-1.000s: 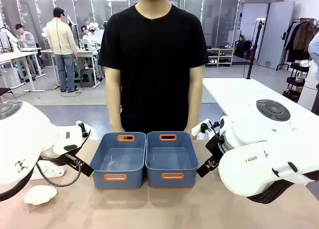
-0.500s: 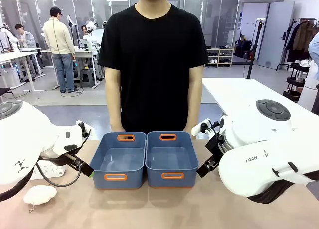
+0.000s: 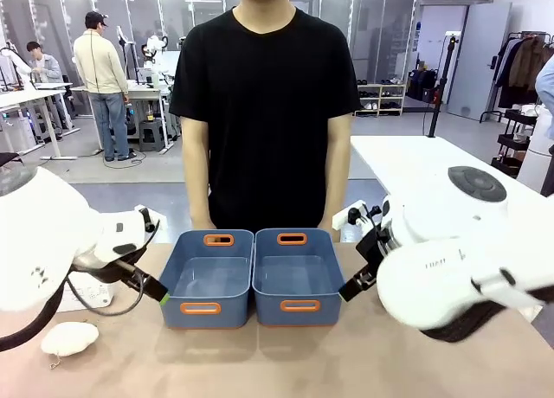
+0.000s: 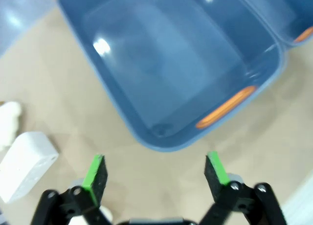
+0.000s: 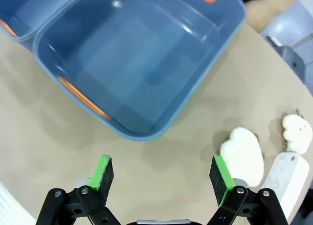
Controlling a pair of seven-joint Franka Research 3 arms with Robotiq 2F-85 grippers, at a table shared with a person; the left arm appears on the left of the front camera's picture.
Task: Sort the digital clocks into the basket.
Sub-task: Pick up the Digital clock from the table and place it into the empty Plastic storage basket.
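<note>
Two identical blue baskets stand side by side mid-table, the left basket and the right basket, both empty. My left gripper hovers open by the left basket's near left corner; in the left wrist view its gripper is over bare table, just short of the basket. A white digital clock lies to its left. My right gripper hangs open beside the right basket. Another digital clock lies at the right wrist view's lower right edge.
White plush pieces lie near the clocks: one plush at the table's front left, two plush pieces next to the right clock. A person in a black shirt stands at the far edge behind the baskets.
Both arms have shifted slightly; the left gripper has edged a little toward the left basket. Both grippers stay open and the baskets have not moved.
</note>
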